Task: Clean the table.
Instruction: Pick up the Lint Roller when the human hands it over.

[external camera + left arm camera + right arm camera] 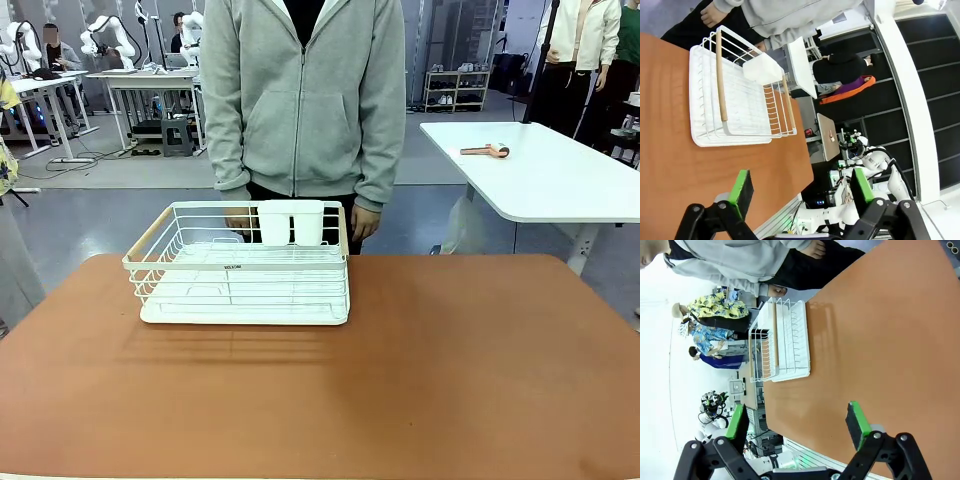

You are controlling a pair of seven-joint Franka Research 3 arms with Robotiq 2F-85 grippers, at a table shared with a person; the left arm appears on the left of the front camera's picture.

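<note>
The reddish-brown table (pixel 400 370) spreads across the front view, also the table (pixel 670 165) in the left wrist view and the table (pixel 880 340) in the right wrist view. On its far left part stands a white wire dish rack (pixel 240 265) with wooden handles and a white cup holder (pixel 291 222). My left gripper (pixel 801 192) hangs open above the table, well short of the dish rack (pixel 735 95). My right gripper (pixel 797 422) is open too, with nothing between its fingers, far from the dish rack (pixel 782 342).
A person in a grey hoodie (pixel 305 100) stands at the far edge, right behind the rack, hands down by it. A white-topped table (pixel 540 170) with a small tool on it stands at the back right. The brown top around the rack is bare.
</note>
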